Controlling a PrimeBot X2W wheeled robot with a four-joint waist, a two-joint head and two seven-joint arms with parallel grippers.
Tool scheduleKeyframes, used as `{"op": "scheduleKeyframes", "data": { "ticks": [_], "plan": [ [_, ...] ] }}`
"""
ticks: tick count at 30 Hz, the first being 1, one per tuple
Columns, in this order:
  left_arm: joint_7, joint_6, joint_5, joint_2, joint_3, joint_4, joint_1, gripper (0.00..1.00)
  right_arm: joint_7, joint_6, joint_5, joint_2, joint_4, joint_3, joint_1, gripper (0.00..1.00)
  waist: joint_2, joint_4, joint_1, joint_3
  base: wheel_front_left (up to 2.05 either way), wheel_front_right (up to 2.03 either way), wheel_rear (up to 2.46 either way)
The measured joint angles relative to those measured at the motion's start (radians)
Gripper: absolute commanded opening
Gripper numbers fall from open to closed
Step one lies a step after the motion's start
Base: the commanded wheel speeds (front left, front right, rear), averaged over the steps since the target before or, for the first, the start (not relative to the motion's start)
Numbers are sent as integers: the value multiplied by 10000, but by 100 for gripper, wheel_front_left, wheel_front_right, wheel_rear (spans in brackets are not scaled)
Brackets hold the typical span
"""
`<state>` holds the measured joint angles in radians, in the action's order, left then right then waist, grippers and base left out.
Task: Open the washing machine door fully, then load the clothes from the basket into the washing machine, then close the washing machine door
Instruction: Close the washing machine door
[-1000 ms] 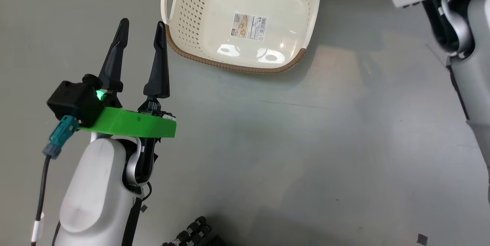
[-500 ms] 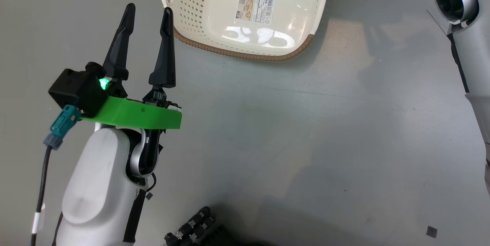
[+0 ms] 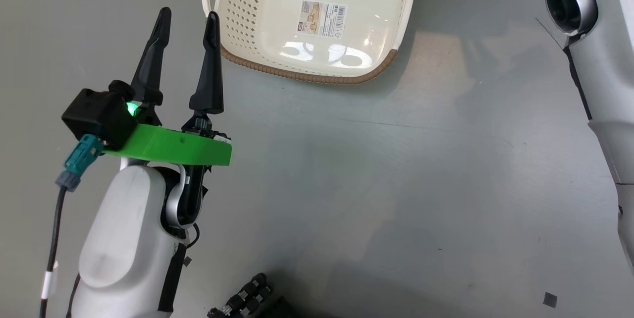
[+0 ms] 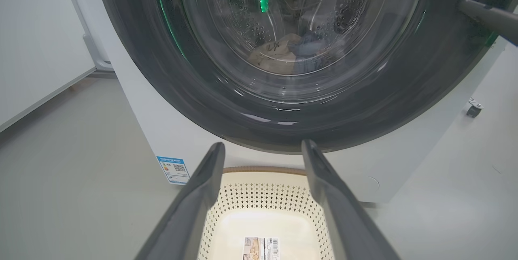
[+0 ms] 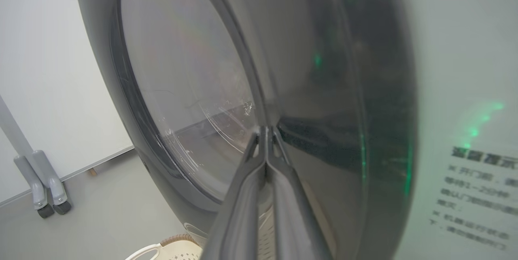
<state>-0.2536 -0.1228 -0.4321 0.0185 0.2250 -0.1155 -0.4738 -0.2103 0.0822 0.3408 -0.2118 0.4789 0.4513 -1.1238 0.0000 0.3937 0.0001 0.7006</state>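
Observation:
The basket [image 3: 247,11] stands on the grey floor with only a barcode sticker on its bottom. My left gripper [image 3: 188,13] is open just left of its near corner, nothing between the fingers. Past that gripper [image 4: 263,146] in the left wrist view, the basket [image 4: 263,199] lies in front of the white washing machine [image 4: 162,138]. The washing machine door [image 4: 202,90] lies against the front. The clothes [image 4: 279,53] show through its glass, low in the drum. My right gripper [image 5: 266,130] is shut, its tips on the door's black ring [image 5: 323,150].
My right forearm [image 3: 604,85] runs along the head view's right edge. A dark part of my base [image 3: 247,303] shows at the bottom. A white panel [image 4: 32,49] stands left of the machine, a caster [image 4: 473,108] to its right, and wheeled feet [image 5: 44,195] stand nearby.
The whole head picture has shifted, so the camera moved. The left gripper stays open beside the basket. The right forearm sits higher in the picture.

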Motion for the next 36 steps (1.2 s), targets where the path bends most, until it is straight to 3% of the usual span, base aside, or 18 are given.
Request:
{"op": "scheduleKeyframes", "data": {
  "ticks": [21, 36],
  "plan": [
    [0, 0, 788, 0, -629, -389, 40, 100, -387, 215, 288, 222, 1101, 21, 347, 0, 0, -643, -1, -1004, 0, 0, 0],
    [0, -2, 1256, 0, -1175, -713, 739, 100, -424, 307, 451, 464, 1507, 280, 1573, 0, 0, -1294, -1, -2197, 0, 0, 0]
  ]
}}
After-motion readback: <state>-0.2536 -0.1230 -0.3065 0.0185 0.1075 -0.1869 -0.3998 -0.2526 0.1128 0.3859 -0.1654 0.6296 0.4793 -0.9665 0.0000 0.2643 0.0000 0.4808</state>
